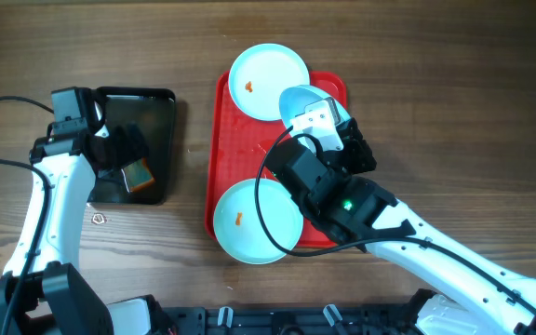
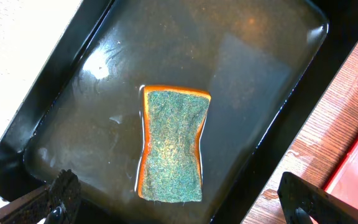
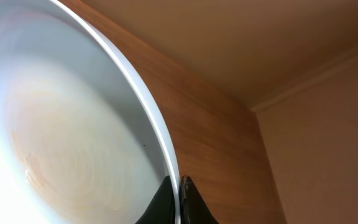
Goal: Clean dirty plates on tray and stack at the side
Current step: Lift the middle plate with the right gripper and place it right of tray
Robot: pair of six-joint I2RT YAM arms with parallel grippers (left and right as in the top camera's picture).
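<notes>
The red tray (image 1: 220,149) lies mid-table. One pale plate (image 1: 268,82) with an orange speck rests on its far end, another (image 1: 249,221) with a speck on its near end. My right gripper (image 3: 179,193) is shut on the rim of a third plate (image 3: 61,130), held tilted on edge above the tray's far right corner; it also shows in the overhead view (image 1: 298,100). My left gripper (image 2: 179,205) is open above a green-and-orange sponge (image 2: 173,144) lying in the black tray (image 2: 55,74), a finger on either side of its near end.
The black tray (image 1: 164,102) with shallow water stands left of the red tray, with the sponge (image 1: 138,174) in it. A small water spot (image 1: 98,219) lies on the wood near the left arm. Bare wooden table lies right of the red tray.
</notes>
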